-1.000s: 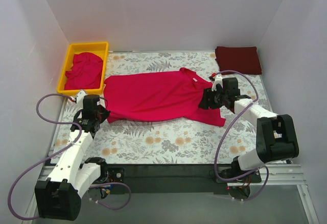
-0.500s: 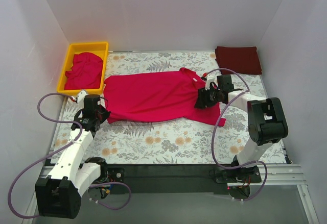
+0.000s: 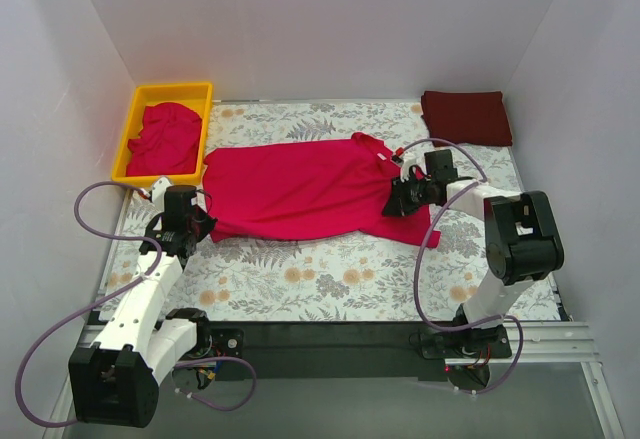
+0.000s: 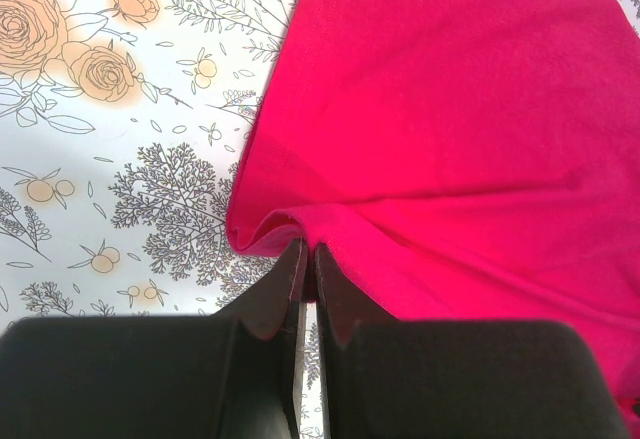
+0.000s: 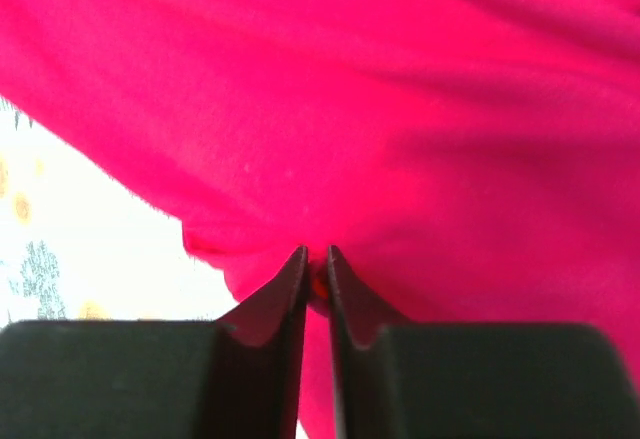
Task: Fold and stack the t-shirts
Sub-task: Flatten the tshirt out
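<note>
One plain crimson-pink t-shirt (image 3: 300,189) lies spread flat; left end effector (image 4: 305,255) and right end effector (image 5: 315,259) each pinch its cloth.

White arms (image 3: 150,294), black joints (image 3: 520,234) — looping purple cables (image 3: 416,289)

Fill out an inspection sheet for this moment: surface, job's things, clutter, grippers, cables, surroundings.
Surface: floral tablecloth, flat.
Job's things: spread crimson t-shirt mid-table; crumpled crimson t-shirt in yellow tray; folded maroon t-shirt at far right corner.
Clutter: nothing seen.
Grippers: left gripper shut on the spread shirt's near-left corner; right gripper shut on its right end.
Cables: purple cables loop beside both arms.
Surroundings: white walls on three sides.
</note>
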Controlling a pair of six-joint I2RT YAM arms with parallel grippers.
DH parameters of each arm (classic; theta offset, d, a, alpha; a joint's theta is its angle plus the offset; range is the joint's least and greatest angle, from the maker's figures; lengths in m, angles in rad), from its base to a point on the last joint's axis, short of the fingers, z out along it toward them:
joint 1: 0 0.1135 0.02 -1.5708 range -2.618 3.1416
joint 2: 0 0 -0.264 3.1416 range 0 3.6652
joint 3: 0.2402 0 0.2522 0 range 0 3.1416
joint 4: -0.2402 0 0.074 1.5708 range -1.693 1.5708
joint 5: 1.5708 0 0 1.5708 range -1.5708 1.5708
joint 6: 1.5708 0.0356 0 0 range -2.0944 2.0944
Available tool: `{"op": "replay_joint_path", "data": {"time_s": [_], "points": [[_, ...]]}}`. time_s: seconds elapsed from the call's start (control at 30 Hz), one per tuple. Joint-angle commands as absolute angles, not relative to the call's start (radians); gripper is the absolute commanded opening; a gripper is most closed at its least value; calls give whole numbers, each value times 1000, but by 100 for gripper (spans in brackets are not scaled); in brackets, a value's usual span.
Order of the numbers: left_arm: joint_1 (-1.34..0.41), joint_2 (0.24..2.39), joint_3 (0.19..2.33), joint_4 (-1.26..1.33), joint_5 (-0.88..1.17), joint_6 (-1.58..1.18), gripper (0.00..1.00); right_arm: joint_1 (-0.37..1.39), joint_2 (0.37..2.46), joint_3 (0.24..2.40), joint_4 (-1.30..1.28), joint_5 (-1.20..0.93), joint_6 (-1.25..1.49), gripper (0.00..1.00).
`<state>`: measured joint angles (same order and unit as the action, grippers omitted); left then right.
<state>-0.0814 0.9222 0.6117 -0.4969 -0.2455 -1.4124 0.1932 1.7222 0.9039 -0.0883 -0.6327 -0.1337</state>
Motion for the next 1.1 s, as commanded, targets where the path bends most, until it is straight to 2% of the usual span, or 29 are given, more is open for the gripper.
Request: {"op": "replay_joint_path", "data": {"time_s": [0.0, 0.07, 0.2, 0.37, 0.53, 0.63, 0.77, 0.8, 0.93, 1.03, 1.07], "points": [[-78, 919, 618, -497, -245, -1399, 0, 201, 1646, 876, -116, -663, -129, 14], [-78, 919, 620, -497, -244, -1399, 0, 204, 1623, 867, -138, -649, -118, 8], [-77, 916, 618, -497, -244, -1397, 0, 239, 1557, 827, -163, -604, -60, 7], [-77, 914, 617, -497, -244, -1399, 0, 304, 1441, 708, -184, -468, 140, 7], [-77, 911, 617, -497, -244, -1399, 0, 437, 1287, 571, -201, -327, 319, 7], [-77, 911, 617, -497, -242, -1399, 0, 538, 1211, 519, -230, -267, 391, 15], [-77, 911, 617, -495, -239, -1397, 0, 621, 1144, 476, -261, -255, 452, 40], [-77, 911, 617, -497, -239, -1397, 0, 630, 1131, 469, -268, -261, 459, 43], [-78, 908, 615, -497, -239, -1397, 0, 650, 1082, 506, -340, -214, 446, 45], [-77, 908, 615, -497, -241, -1397, 0, 644, 1008, 538, -409, 16, 456, 47], [-77, 907, 615, -499, -242, -1397, 0, 631, 993, 557, -428, 79, 472, 52]]}}
